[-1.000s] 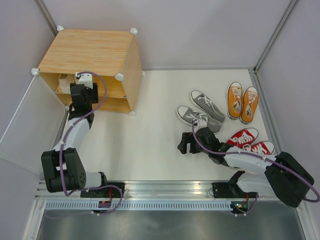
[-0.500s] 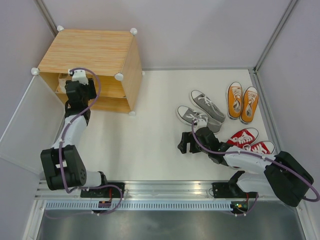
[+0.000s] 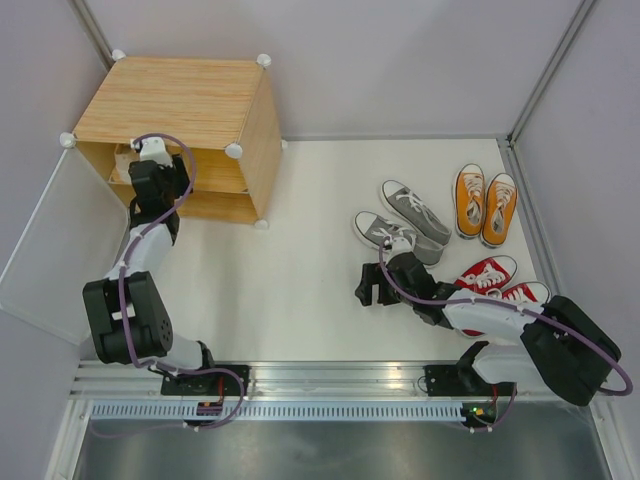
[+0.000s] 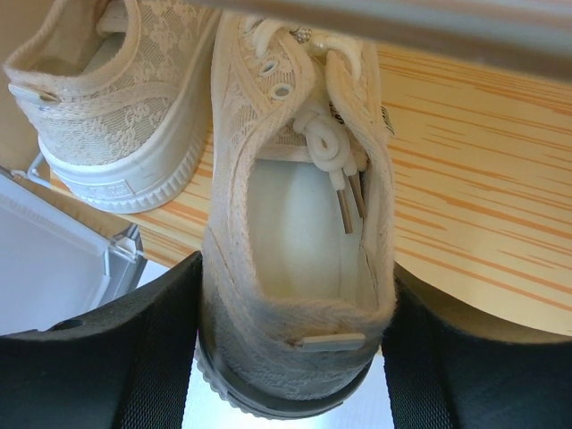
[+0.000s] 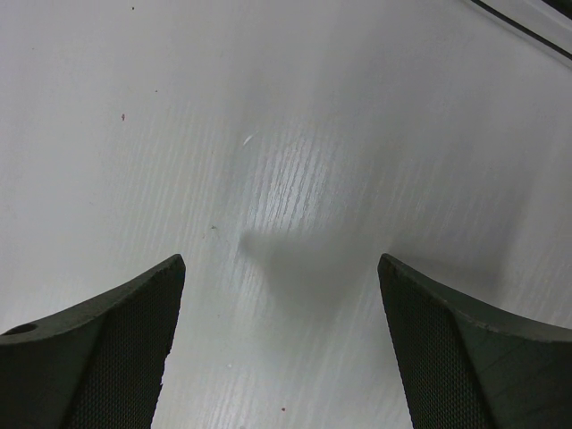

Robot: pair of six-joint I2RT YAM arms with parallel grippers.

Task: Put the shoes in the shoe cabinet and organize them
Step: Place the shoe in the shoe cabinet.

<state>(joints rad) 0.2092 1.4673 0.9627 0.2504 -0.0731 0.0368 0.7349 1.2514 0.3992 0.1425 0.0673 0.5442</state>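
My left gripper (image 4: 290, 357) is shut on the heel of a cream shoe (image 4: 304, 223), its fingers (image 4: 98, 357) pressed to both sides. That shoe points into the shoe cabinet (image 3: 175, 100), lying over the middle shelf (image 4: 483, 179) with its heel past the shelf's edge. Its cream partner (image 4: 116, 98) stands on the shelf just to the left. From above, the left gripper (image 3: 150, 165) is at the cabinet's open front. My right gripper (image 3: 368, 292) hangs open over bare table (image 5: 295, 134). Grey shoes (image 3: 400, 215), orange shoes (image 3: 485, 203) and red shoes (image 3: 495, 280) lie on the right.
The cabinet's white door panel (image 3: 45, 250) is swung open to the left of my left arm. Walls close the table at the back and on both sides. The red pair lies close beside my right forearm.
My left arm has shifted left and deeper into the cabinet opening with the cream shoe, and the cabinet has nudged slightly left. The right arm has moved only slightly.
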